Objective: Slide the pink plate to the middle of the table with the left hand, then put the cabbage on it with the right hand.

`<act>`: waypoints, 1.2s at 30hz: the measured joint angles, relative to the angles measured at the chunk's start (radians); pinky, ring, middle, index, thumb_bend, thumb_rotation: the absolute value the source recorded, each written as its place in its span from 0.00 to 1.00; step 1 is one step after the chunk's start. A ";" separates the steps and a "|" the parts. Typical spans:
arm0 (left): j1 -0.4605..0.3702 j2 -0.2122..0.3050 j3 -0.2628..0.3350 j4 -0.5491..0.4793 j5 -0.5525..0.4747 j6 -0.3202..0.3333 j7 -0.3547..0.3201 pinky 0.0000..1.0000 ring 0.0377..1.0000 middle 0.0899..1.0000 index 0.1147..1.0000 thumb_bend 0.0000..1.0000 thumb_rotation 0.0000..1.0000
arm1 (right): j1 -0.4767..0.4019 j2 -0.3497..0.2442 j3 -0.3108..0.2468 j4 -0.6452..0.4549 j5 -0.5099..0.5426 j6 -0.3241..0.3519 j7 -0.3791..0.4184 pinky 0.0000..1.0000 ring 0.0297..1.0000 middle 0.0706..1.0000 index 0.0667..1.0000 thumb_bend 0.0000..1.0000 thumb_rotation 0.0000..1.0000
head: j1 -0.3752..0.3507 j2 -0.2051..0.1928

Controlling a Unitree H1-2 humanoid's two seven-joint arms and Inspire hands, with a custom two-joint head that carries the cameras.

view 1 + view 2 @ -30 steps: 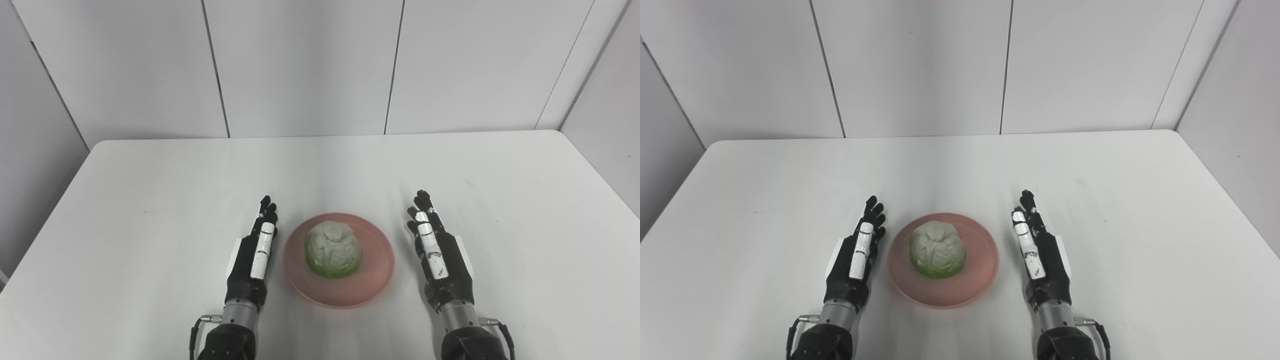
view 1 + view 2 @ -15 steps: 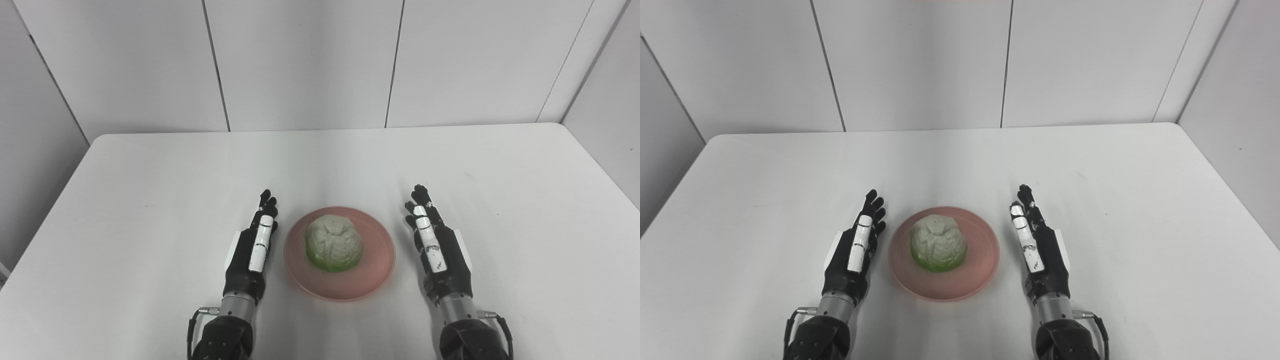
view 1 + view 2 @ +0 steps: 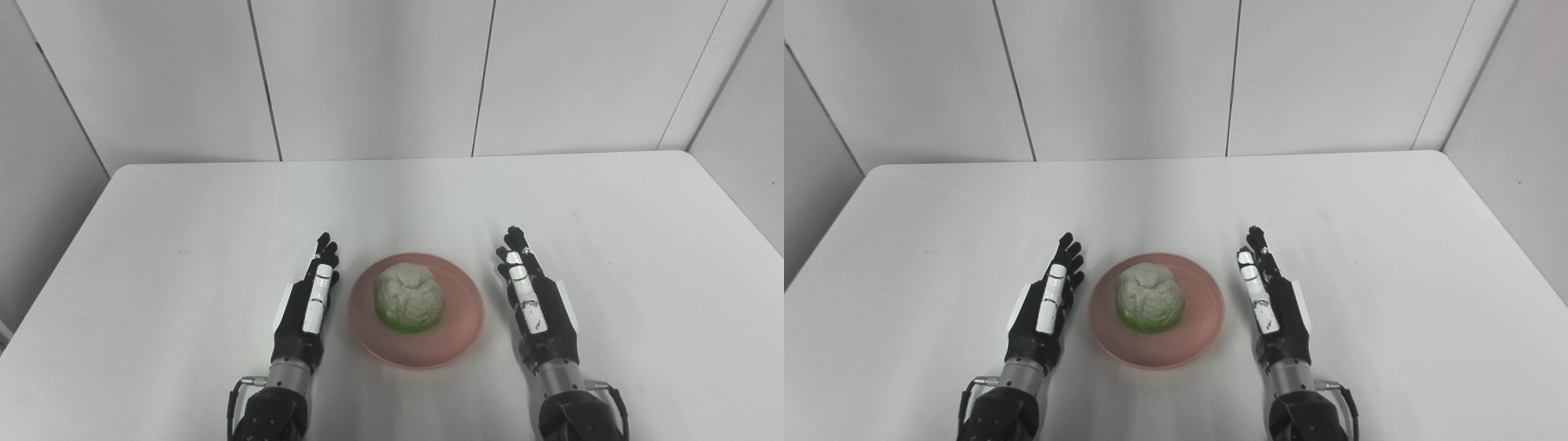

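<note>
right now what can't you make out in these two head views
- Middle of the pink plate: covered by the cabbage, both views.
- Palms of the left hand and right hand: turned inward, only their edges show.
- Both forearms: cut off by the bottom edge.
- Near edge of the table: out of frame.

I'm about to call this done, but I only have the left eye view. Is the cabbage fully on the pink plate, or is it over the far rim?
Observer: The right eye view shows the cabbage inside the pink plate, with pink rim visible all around it.
Operator: Is either hand touching the plate?
Observer: No. From that angle too, a strip of table shows between the left hand and the rim, and between the right hand and the rim.
Operator: Are the hands holding anything?
Observer: Nothing. Both are open, with their fingers straight.
</note>
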 measured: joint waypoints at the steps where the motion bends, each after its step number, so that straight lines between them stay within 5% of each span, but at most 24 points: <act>1: 0.000 0.000 0.000 0.000 0.000 0.000 0.000 1.00 1.00 1.00 1.00 0.71 1.00 | -0.001 0.000 0.000 0.000 0.001 0.000 0.000 0.98 0.95 0.96 0.94 0.72 0.78 | -0.002 0.000; 27: -0.002 0.005 0.001 0.038 -0.001 -0.056 -0.001 1.00 1.00 1.00 1.00 0.69 1.00 | -0.010 -0.001 0.003 0.043 -0.006 -0.001 0.003 1.00 0.97 0.98 0.95 0.70 0.78 | -0.018 -0.032; 32: -0.005 0.007 0.004 0.062 -0.001 -0.084 -0.002 1.00 1.00 1.00 1.00 0.69 1.00 | -0.029 -0.054 0.062 0.068 -0.103 -0.013 0.025 0.99 1.00 1.00 1.00 0.71 0.83 | -0.046 -0.041; 36: -0.007 0.009 0.003 0.065 -0.001 -0.084 -0.007 1.00 1.00 1.00 1.00 0.69 1.00 | -0.049 -0.113 0.130 0.058 -0.384 -0.014 -0.040 0.92 0.93 0.92 0.94 0.87 0.82 | -0.061 -0.054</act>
